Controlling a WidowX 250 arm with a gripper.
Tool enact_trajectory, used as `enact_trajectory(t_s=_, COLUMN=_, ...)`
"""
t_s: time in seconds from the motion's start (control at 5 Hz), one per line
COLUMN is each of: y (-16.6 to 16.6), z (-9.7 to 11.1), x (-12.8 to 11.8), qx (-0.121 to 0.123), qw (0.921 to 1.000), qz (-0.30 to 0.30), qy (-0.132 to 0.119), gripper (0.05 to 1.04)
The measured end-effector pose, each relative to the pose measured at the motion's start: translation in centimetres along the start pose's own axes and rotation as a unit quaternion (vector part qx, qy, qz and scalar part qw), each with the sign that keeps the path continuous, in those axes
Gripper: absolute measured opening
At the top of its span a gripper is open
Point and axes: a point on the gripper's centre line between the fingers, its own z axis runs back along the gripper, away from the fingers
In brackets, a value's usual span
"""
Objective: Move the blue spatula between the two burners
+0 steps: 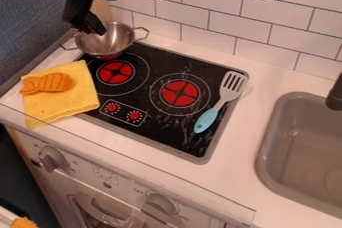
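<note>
My gripper (pixel 95 28) hangs at the upper left, over the metal pot's left part; whether its fingers are apart is hard to make out. The spatula (pixel 207 119) lies on the right side of the black stove top, its blue handle toward the front and its grey slotted head toward the back right edge. The left burner (pixel 116 73) and the right burner (pixel 180 93) are red discs within thin rings. The spatula is to the right of the right burner, well away from my gripper.
A metal pot (pixel 107 42) with two handles stands at the stove's back left corner. An orange object (pixel 48 83) rests on a yellow cloth (pixel 67 99) overlapping the stove's left edge. The grey sink (pixel 267 149) is at the right, with a dark faucet. A tiled wall runs behind.
</note>
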Motion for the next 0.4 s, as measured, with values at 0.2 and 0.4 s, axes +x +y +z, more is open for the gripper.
enact_trajectory(t_s=0.2, y=-0.9, z=-0.9, x=0.0, qx=-0.027, qw=0.9996, qz=-0.003, qy=-0.008, gripper=1.001)
enact_trajectory(t_s=0.4, y=0.1, z=-1.1, x=1.2, qx=-0.088, qw=0.9914, qz=-0.090, qy=-0.034, gripper=1.001)
